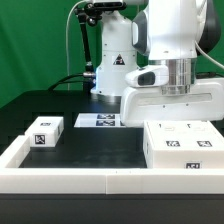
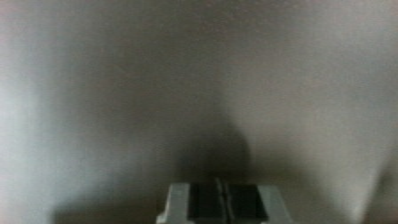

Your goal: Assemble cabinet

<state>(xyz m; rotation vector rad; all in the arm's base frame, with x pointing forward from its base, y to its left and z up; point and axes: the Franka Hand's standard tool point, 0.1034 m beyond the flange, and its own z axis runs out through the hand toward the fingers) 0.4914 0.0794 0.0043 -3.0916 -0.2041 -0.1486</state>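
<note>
**Behind the big cabinet body, fingers closed**

On the exterior view's right, the arm (image 1: 172, 45) reaches down, and its broad white lower end is just behind the large cabinet body (image 1: 186, 148). From that camera the fingertips are hidden. Only the wrist view shows the gripper (image 2: 217, 204). Its two fingers (image 2: 192, 204) are drawn together with just a hairline pale seam between them, and nothing is visibly pinched. Beyond them that view holds a blurred pale grey surface with a darker upright shadow. What the surface is cannot be told. The layout of the table appears in the exterior view alone.

Counted, there is one arm, one gripper with two fingers, one large cabinet body, one small cabinet block (image 1: 45, 133), one marker board (image 1: 100, 121) and one rail (image 1: 90, 182). The small cabinet block sits on the exterior view's left, well apart from the body. The marker board lies flat between them and farther back, its right end covered by the arm.

Both cabinet pieces are matte white boxes with crisp edges, and they carry square black-and-white tags on their top and near faces. The table (image 1: 100, 152) is flat black. The rail is low and white, running along the near edge and up the left side. The fingers look dark grey and blocky
</note>
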